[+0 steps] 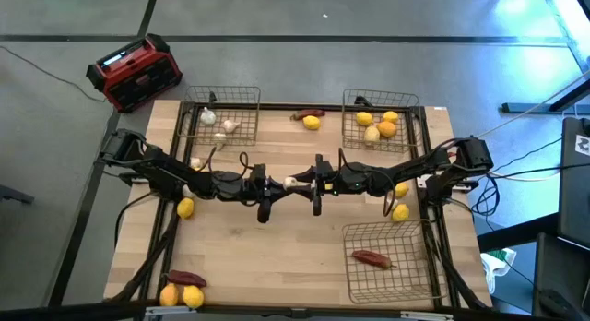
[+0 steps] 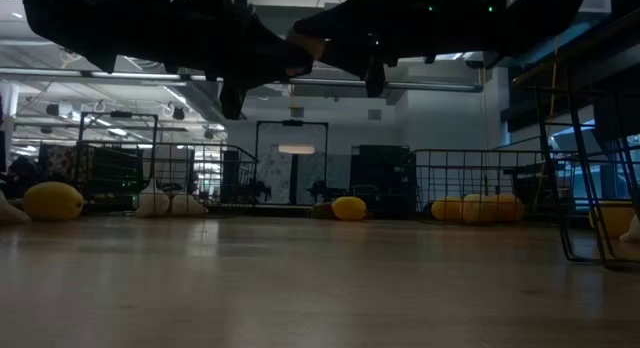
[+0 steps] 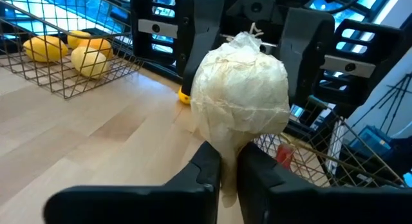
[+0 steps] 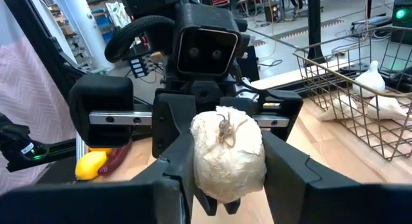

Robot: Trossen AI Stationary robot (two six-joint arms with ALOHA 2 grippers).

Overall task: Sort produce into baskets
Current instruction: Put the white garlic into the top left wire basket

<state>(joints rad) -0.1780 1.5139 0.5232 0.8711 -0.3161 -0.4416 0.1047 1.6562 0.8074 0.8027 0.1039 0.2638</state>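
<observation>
Garlic handoff, mid-air over the table's centre!
The whitish bulb (image 1: 291,182) hangs between both arms: the right gripper (image 4: 225,179) is letting go of its sides, the left gripper (image 3: 228,161) pinches its lower tip tight. Wire baskets (image 1: 221,113) sit well apart, along the table edges.

No text, label, brand, number or sign can be read anywhere in these views, on the table or in the room behind.
</observation>
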